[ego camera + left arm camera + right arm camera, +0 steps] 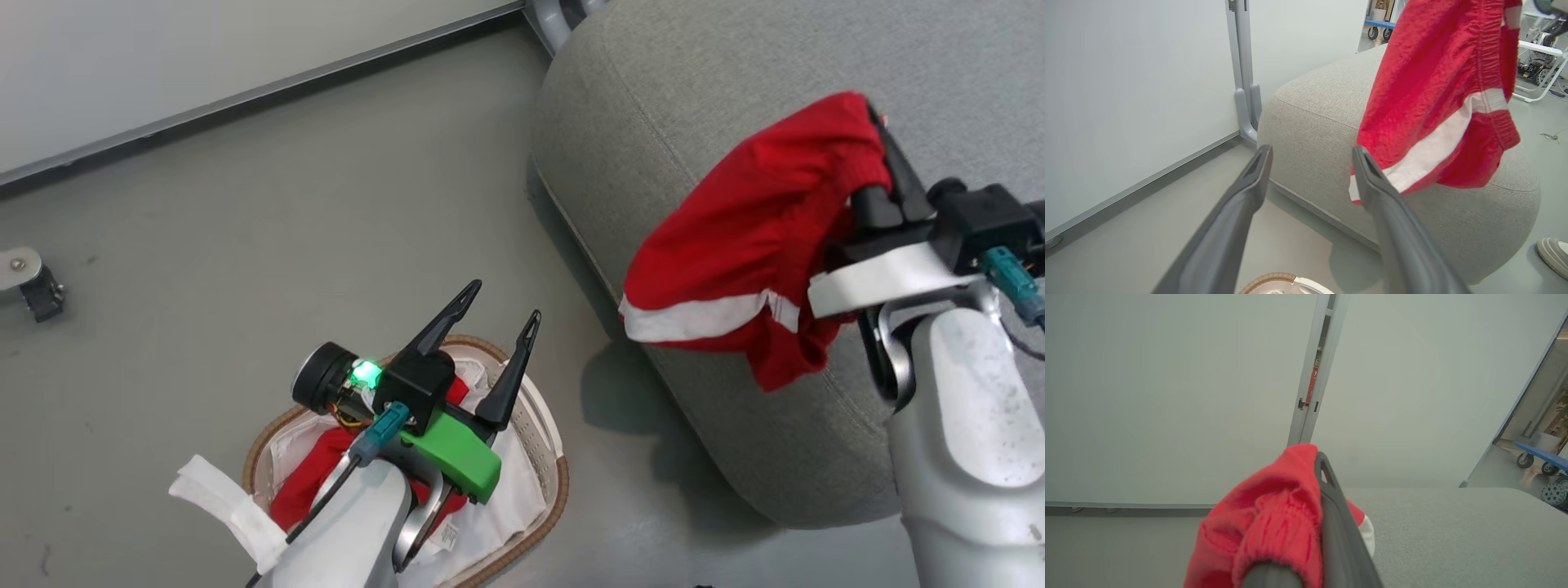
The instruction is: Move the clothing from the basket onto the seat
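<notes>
Hanging over the front edge of the seat (735,73), above the cushion rather than laid on it: red shorts (735,237) with a white stripe, drooping in loose folds. Hard to tell whether the lowest fold brushes the seat. Pinched at the gathered waistband by the right gripper (878,131), fingers pressed together on the cloth, with a thick wad of red bunched against one dark finger in the right wrist view. Judged light, limp and crushable, with nothing to break; likely to sag, swing and drape wherever released, so best lowered onto the seat top before letting go. Best held by the ribbed elastic band or a bunched fold, not by one thin layer, which could slide out. Beside the seat, low on the floor (245,245): the basket (562,490), with more red fabric (306,490) tangled in a glossy white sheet (510,490). Worth aiming for red folds alone, since the slick sheet could come up with them. Above the basket, short of the seat: the left gripper (504,300), fingers spread wide, holding nothing.
</notes>
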Tool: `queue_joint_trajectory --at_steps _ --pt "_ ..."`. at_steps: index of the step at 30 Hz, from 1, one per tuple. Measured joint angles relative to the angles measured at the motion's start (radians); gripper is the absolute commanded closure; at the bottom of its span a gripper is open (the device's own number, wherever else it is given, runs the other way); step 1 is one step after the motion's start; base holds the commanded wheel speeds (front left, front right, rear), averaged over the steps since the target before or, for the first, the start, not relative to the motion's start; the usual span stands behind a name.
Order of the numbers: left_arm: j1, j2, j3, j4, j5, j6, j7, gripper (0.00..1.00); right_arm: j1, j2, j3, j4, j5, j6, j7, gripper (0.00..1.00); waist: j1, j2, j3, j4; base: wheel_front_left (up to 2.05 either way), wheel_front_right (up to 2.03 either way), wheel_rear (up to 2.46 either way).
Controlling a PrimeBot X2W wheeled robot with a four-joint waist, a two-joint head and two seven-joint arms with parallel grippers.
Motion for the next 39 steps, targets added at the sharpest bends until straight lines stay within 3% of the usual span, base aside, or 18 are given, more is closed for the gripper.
queue_joint_trajectory --at_steps 5,17,21,27,37,39 --pt "-0.044 0.004 -0.027 -0.005 0.018 0.0 0.0 0.0 -0.16 -0.034 -0.096 0.009 -0.078 0.0 0.0 1.0 0.0001 0.0 0.041 0.041 0.0 0.0 0.0" --pt "-0.166 -0.002 -0.111 -0.028 0.022 0.0 0.0 0.0 -0.553 -0.407 -0.351 0.152 -0.139 0.0 0.0 1.0 0.0001 0.0 0.169 0.193 0.0 0.0 0.0" --pt "-0.2 -0.002 -0.132 -0.042 0.03 0.0 0.0 0.0 -0.583 -0.478 -0.411 0.244 -0.179 0.0 -0.002 1.0 0.0001 0.0 0.224 0.241 0.0 0.0 0.0" --pt "-0.23 -0.002 -0.141 -0.049 0.053 -0.001 0.0 0.0 -0.564 -0.442 -0.492 0.392 -0.204 0.0 -0.002 1.0 0.0001 0.0 0.306 0.299 0.0 0.0 0.0" --pt "-0.249 -0.016 -0.175 -0.045 0.067 -0.001 0.0 0.0 -0.417 -0.34 -0.496 0.476 -0.252 0.0 -0.002 1.0 0.0002 0.0 0.405 0.347 0.0 0.0 0.0" --pt "-0.25 -0.018 -0.18 -0.042 0.066 -0.001 0.0 0.0 -0.398 -0.327 -0.49 0.477 -0.253 0.0 -0.002 0.59 0.0001 0.0 0.406 0.343 0.0 0.0 0.0"
